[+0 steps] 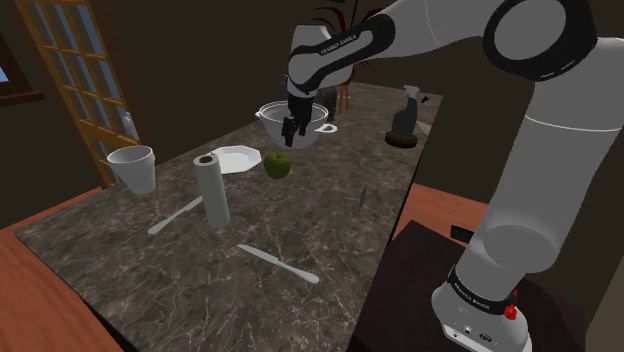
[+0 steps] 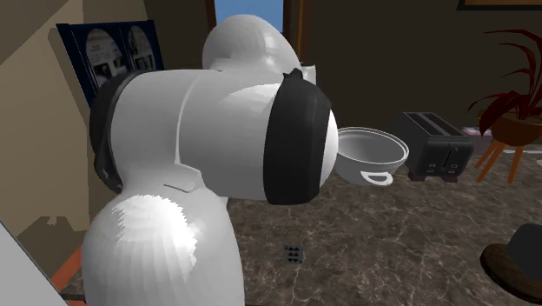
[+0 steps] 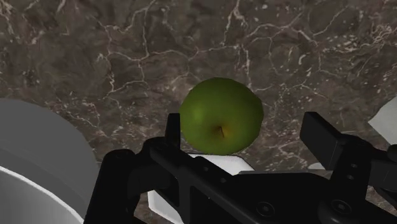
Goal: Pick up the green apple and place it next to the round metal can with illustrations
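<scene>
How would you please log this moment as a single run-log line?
green apple: on table beside white plate, unheld | gripper: open, above apple | phase: pre-grasp | placement: not done

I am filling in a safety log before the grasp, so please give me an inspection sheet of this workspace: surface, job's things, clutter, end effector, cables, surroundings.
Surface: dark marbled tabletop, no spill seen.
Job's things: green apple on the tabletop, beside the white plate.
Clutter: white cup, paper roll, knife, metal bowl, black toaster.
End effector: open, just above the apple.
Cables: nothing seen.
Surroundings: glazed door, potted plant.
</scene>
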You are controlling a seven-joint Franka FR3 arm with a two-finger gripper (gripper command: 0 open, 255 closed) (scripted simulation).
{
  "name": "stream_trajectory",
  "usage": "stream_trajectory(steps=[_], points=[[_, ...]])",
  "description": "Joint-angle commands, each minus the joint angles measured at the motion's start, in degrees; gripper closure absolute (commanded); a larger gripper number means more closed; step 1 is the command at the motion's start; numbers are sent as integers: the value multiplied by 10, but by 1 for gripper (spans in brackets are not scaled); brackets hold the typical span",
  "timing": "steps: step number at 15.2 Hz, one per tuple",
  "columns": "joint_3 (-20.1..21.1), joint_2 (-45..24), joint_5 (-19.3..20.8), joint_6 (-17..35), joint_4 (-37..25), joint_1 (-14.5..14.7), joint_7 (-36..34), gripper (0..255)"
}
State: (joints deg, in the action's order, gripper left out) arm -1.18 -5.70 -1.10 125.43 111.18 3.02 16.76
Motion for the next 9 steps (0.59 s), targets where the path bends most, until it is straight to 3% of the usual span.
stream_trajectory(steps=[1,4,9], points=[[4,-40,-2,10,-35,3,9,0],[8,-98,-4,14,-95,5,22,0],[9,-119,-4,44,-86,5,23,0]])
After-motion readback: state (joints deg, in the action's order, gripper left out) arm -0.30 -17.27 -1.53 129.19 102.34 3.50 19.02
